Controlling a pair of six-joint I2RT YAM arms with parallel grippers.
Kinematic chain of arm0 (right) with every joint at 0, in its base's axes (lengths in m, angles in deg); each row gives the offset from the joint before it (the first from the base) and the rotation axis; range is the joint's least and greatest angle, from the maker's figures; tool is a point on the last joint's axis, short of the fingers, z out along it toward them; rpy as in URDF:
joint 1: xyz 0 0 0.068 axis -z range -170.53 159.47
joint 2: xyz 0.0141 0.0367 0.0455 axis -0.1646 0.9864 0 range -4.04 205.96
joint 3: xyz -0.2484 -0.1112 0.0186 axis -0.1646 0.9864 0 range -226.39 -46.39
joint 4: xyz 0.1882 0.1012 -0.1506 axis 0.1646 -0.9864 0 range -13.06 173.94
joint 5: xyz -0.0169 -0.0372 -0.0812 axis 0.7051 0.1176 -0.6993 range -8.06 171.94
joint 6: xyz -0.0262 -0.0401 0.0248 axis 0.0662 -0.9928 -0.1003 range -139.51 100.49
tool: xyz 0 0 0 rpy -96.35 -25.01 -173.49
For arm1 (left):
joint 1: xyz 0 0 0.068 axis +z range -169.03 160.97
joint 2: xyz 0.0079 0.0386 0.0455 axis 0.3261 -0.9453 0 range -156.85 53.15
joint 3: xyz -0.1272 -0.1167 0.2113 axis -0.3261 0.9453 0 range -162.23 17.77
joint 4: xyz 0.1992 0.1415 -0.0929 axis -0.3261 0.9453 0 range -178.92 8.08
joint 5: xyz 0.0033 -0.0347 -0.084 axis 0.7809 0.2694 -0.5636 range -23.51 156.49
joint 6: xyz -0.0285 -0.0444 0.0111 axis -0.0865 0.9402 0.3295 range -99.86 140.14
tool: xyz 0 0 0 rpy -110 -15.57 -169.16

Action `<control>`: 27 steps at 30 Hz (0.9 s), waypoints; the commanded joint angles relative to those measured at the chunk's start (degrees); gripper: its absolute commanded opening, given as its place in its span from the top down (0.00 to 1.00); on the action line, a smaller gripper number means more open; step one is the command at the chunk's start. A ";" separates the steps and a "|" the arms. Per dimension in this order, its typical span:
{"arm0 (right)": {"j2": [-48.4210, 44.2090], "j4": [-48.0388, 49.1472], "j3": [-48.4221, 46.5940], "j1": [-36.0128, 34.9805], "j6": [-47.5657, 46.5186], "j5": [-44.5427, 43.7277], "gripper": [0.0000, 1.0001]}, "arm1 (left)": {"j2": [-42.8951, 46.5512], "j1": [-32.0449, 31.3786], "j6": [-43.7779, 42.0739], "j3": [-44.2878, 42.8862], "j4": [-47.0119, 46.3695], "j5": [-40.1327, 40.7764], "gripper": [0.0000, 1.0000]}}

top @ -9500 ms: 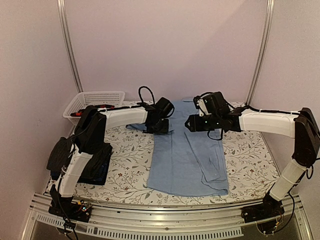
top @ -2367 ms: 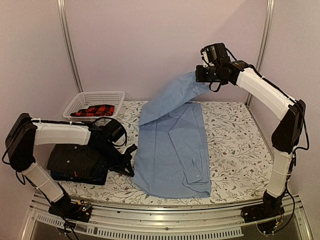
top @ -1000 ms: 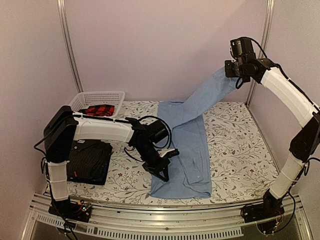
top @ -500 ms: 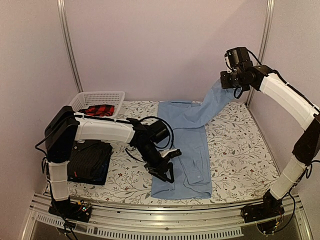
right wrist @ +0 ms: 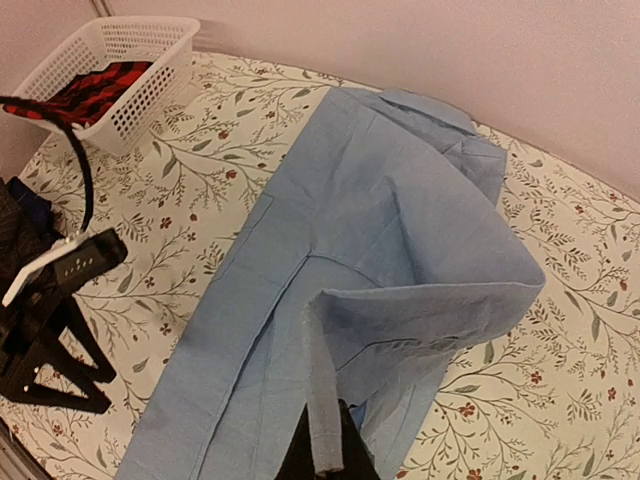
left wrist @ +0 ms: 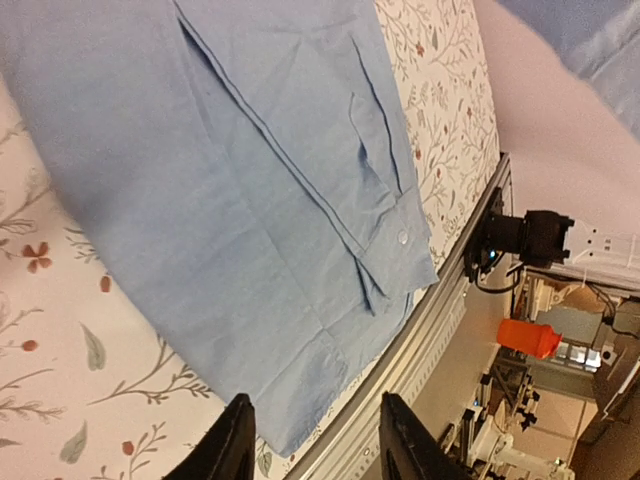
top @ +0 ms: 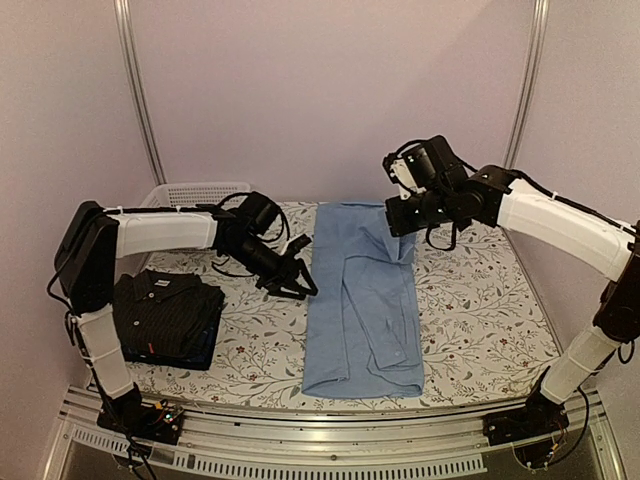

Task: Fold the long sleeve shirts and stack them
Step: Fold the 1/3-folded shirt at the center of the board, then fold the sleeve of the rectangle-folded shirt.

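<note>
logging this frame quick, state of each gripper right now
Left gripper: open, holding nothing.
Right gripper: closed on the light blue shirt, part of it lifted.

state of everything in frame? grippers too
blue shirt: lying on table, partly folded, one sleeve lifted.
black shirt: folded, on top of navy shirt.
navy shirt: under black shirt, only an edge showing.
basket: upright, red cloth inside.
left gripper: open, empty, beside blue shirt.
right gripper: shut on blue shirt's sleeve.
</note>
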 commanded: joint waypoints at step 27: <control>7.35 -3.06 -15.73 14.57 3.30 0.95 1.00 | -31.63 5.38 15.49 -36.20 -30.54 0.53 0.63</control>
